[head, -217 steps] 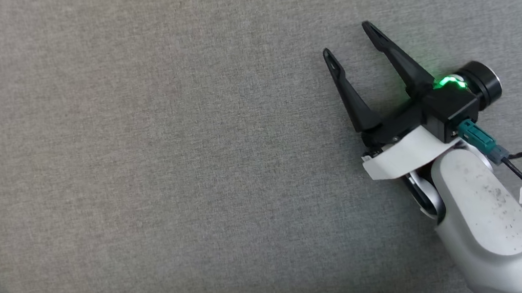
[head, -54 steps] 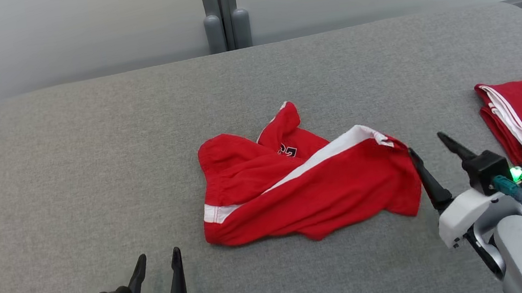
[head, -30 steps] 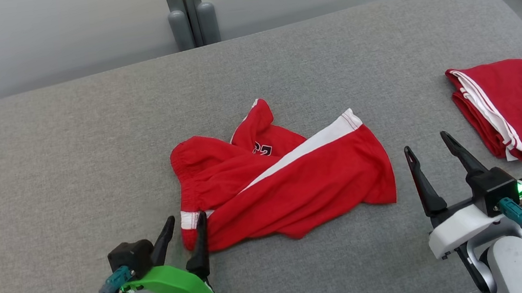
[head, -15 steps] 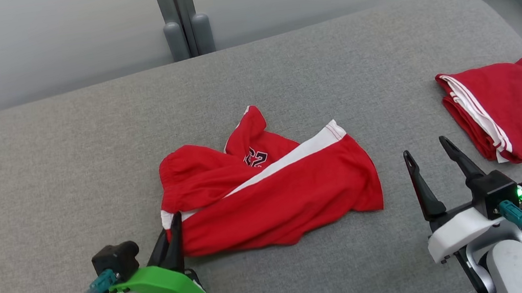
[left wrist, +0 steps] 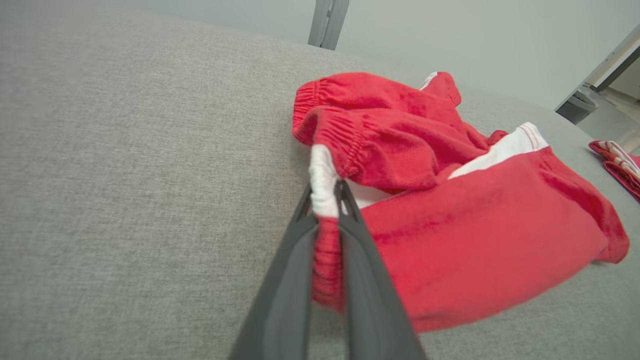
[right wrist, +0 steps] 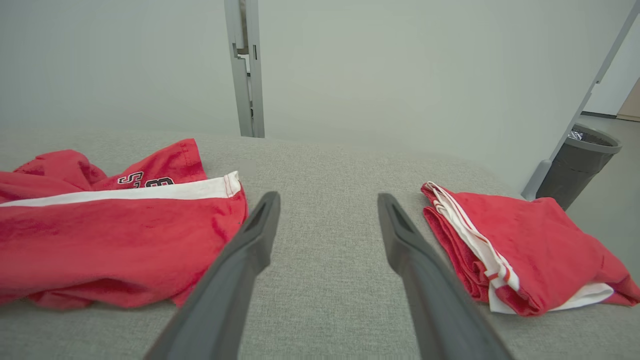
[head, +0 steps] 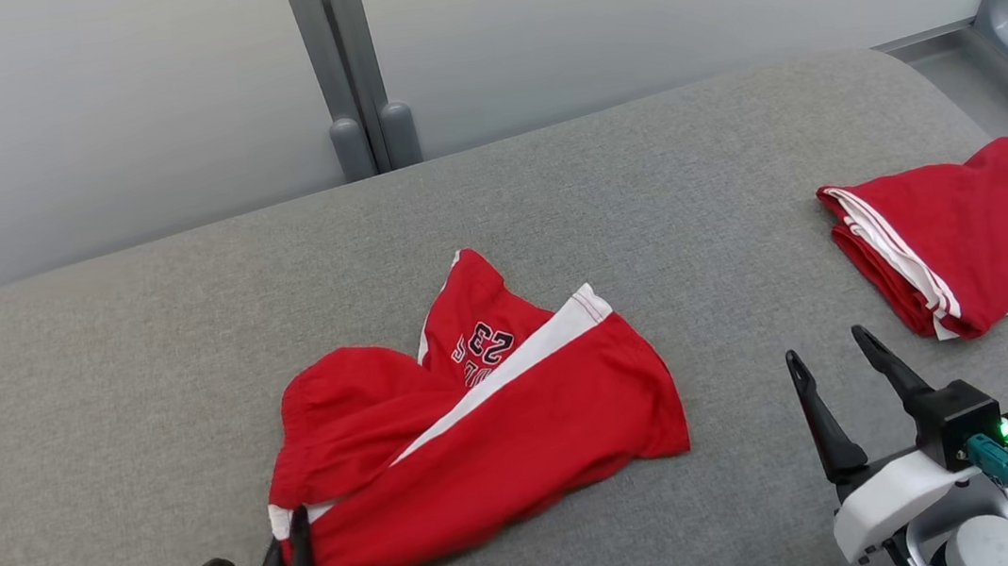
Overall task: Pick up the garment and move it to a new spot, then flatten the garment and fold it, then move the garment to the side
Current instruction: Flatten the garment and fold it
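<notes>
Left gripper (left wrist: 324, 194): a second earlier my two fingers stood apart on either side of the waistband. By this moment they had pinched together on it, at the end with the white stripe.
Shorts (head: 501, 426): they lay crumpled near the middle of the surface, nearer its front edge than its back, with the gripped corner closest to me. The rest was resting on the cloth, not yet lifted.
Meaning for the task: I judged the pick-up grip made. The lift and the carry to a new spot were to come, with flattening and folding after that.
Right gripper (head: 826, 344): the fingers were wide apart with nothing between them, over bare surface (head: 143, 362) between the shorts and the folded pile.
Folded pile (head: 972, 230): a second red garment, already folded, lay toward the right edge, well apart from the shorts.
In the way: nothing lay on the shorts. One leg was tucked under the other, so a one-corner lift would probably leave it hanging bunched.
Beyond the back edge: a grey post (head: 347, 73) stood against a pale wall, and a bin (right wrist: 580, 160) sat off the right end.
</notes>
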### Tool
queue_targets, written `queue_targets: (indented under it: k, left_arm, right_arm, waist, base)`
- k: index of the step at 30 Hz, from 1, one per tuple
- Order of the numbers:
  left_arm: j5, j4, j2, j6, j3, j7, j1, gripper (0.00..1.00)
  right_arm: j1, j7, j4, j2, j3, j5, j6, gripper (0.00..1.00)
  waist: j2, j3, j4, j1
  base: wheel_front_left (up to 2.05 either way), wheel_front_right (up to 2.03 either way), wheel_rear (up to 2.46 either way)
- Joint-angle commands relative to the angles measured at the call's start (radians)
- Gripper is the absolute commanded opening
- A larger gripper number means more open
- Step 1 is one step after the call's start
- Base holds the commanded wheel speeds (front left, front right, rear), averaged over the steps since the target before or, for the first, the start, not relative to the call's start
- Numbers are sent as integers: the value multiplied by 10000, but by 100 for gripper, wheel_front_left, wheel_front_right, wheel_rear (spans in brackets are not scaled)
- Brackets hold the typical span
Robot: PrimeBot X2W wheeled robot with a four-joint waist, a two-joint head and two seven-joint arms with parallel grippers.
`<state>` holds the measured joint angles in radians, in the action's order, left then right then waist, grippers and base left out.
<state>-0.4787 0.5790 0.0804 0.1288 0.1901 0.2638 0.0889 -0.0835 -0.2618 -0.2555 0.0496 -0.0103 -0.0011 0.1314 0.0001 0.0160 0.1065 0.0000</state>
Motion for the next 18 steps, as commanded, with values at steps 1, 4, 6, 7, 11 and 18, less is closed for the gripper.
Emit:
queue_targets:
  k: [1,4,6,7,11,18]
  left_arm:
    - [230,-114,-54,31,-217,1,-145,100]
    - [552,-367,-120,31,-586,1,-191,100]
    - [875,-587,-185,31,-801,1,-241,100]
    - [963,-695,-213,31,-858,1,-269,100]
    - [1335,-1064,-252,31,-1056,1,-431,100]
    - [1760,-1243,-280,31,-1109,1,-668,100]
  right_arm:
    - [139,-41,-23,27,-39,43,-16,100]
    - [149,-41,-43,27,-90,64,-16,100]
    - [120,-41,-60,28,-120,94,-16,100]
    - [91,-41,-74,25,-159,107,-16,100]
    - [-69,-42,-74,28,-230,183,-16,100]
    - [-144,-43,9,28,-379,386,-16,100]
  waist:
    - [-1,9,9,0]
    - [-1,-30,-32,0]
    - [-1,-61,-71,0]
    - [-1,-73,-90,0]
    - [-1,-115,-167,0]
    - [-1,-148,-179,0]
  base:
    - [0,0,0]
    - [0,0,0]
    - [0,0,0]
    - [0,0,0]
    - [0,0,0]
    - [0,0,0]
